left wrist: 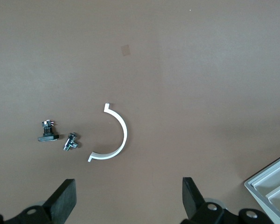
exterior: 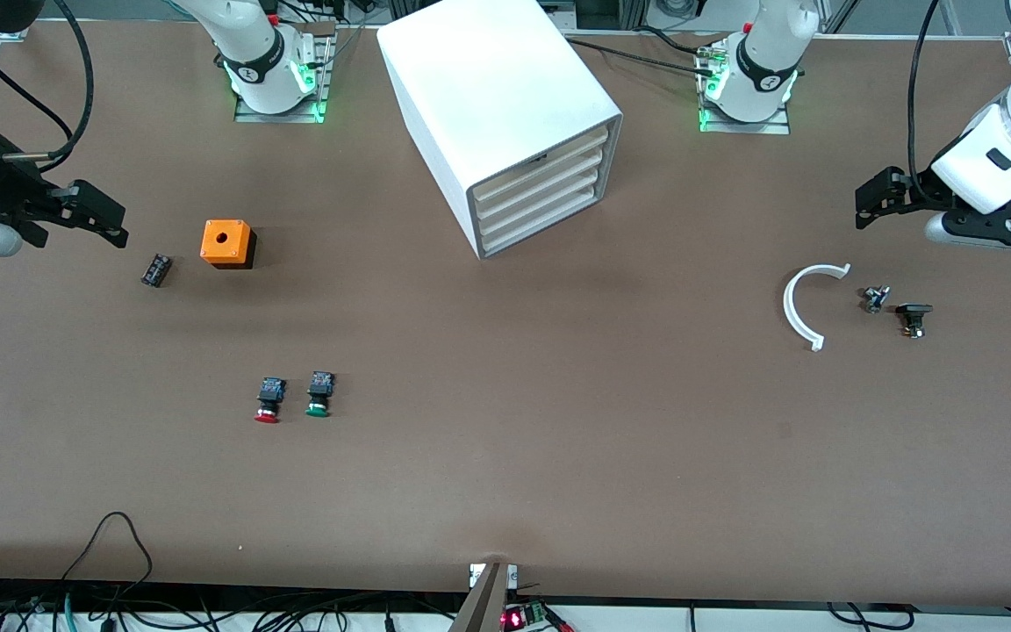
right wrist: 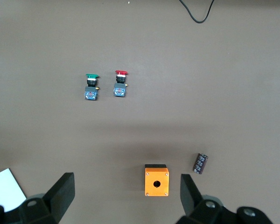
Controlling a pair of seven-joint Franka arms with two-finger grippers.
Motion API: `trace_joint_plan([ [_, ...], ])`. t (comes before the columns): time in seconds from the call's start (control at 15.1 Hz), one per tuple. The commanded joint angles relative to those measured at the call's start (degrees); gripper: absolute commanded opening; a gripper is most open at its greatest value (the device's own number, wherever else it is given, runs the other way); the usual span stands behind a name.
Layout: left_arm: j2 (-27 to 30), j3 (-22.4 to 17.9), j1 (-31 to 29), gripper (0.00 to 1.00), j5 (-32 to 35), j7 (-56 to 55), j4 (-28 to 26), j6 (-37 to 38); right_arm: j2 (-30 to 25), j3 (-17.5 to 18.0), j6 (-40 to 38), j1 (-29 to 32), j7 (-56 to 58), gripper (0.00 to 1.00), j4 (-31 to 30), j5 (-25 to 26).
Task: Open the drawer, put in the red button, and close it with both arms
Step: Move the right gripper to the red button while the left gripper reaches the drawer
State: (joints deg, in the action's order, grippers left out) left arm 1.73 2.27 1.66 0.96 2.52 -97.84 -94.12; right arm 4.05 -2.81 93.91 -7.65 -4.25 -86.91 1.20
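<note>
Right gripper (exterior: 115,226): empty, jaws spread wide, held over the desk (exterior: 505,491) at the right arm's end, above a small dark cylinder (exterior: 155,269).

Orange box (exterior: 226,243): single round hole on top, black base; just beside the cylinder, toward the desk's middle.

Red button (exterior: 268,399): lies on its side, red cap toward the front camera, nearer that camera than the orange box and well apart from it. Bare desk all round it except for its neighbour.

Green button (exterior: 320,394): same pose, just beside the red button, not touching.

Drawer cabinet (exterior: 505,114): white, four drawers, all shut; stands between the two arm bases, drawer fronts angled toward the left arm's end. Open desk in front of them.

White curved strip (exterior: 802,303): half ring, flat on the desk.

Two small metal fittings (exterior: 875,298) (exterior: 914,317): beside the strip, toward the desk's edge.

Left gripper (exterior: 861,200): empty, jaws spread wide, over the desk above the fittings.
</note>
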Motion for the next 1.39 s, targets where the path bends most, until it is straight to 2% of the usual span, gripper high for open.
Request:
trace_joint_plan([
  [0.0, 0.47, 0.01, 0.36, 1.0, 0.01, -0.68, 0.55, 1.05, -0.01, 0.08, -2.06, -0.26, -0.83, 1.0, 0.87, 0.3],
  [0.4, 0.29, 0.54, 0.54, 1.0, -0.17, -0.59, 0.55, 1.05, 1.39, -0.09, -0.49, -0.26, -1.37, 1.0, 0.96, 0.13],
  [0.66, 0.29, 0.63, 0.45, 1.0, -1.22, -0.33, 0.64, 4.91, 3.32, -0.09, 1.89, -0.17, -0.67, 1.0, -1.77, 0.03],
  [0.86, 0.2, 0.63, -0.16, 1.0, -8.92, -0.15, 0.55, 10.86, 7.71, -0.01, 2.76, -0.43, 0.48, 1.0, -1.77, -0.14],
  [1.13, -1.02, 0.71, 0.53, 1.0, -16.93, 0.38, 0.46, 23.69, 14.91, 0.08, 9.25, -0.69, 0.21, 1.0, -2.03, -0.23],
  [1.33, -2.6, 0.89, 0.71, 1.0, -23.7, 0.55, -0.24, 24.87, 20.02, 0.08, 16.88, -0.7, -0.23, 1.0, -3.78, -0.32],
])
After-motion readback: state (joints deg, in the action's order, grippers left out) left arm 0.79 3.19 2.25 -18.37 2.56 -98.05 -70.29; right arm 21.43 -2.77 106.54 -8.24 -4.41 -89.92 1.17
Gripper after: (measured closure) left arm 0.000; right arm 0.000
